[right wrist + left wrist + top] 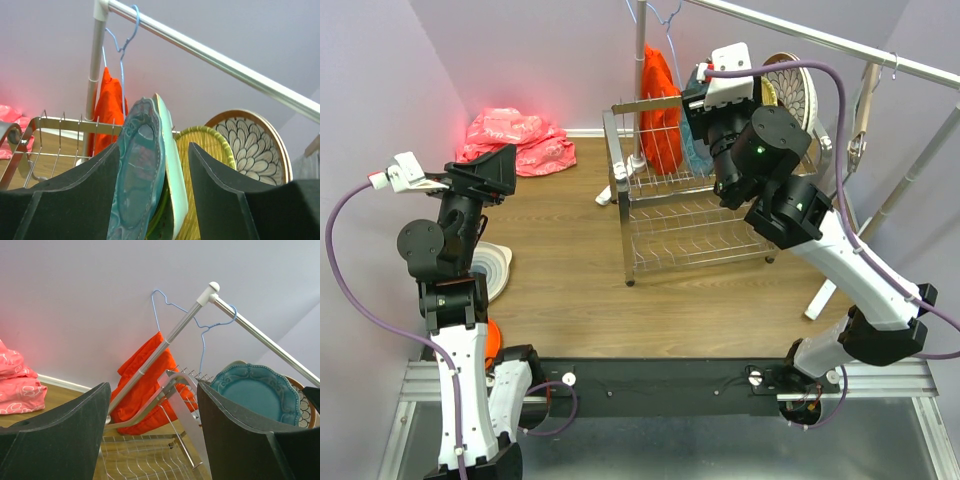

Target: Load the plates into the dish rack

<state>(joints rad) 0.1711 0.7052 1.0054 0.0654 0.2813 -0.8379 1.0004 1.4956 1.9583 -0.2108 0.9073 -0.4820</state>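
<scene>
The chrome wire dish rack (690, 215) stands mid-table and also shows in the left wrist view (150, 460). On its upper tier several plates stand upright: a teal scalloped plate (137, 180), a mint tray (175, 175), a woven-yellow plate (210, 145) and a white petal-patterned plate (250, 145). My right gripper (155, 147) is open at the rack's top (705, 105). Its jaws straddle the teal plate and the mint tray, with a gap at the right finger. My left gripper (152, 390) is open and empty, raised at the left (495, 170). A grey-white plate (498, 270) and an orange plate (492, 340) lie by the left arm.
A red-orange cloth (660, 110) hangs on a blue hanger from a metal garment rail (840, 45) behind the rack. A pink bag (515, 140) lies at the back left by the wall. One of the rail's legs (905, 190) stands right of the rack, the other at its back left.
</scene>
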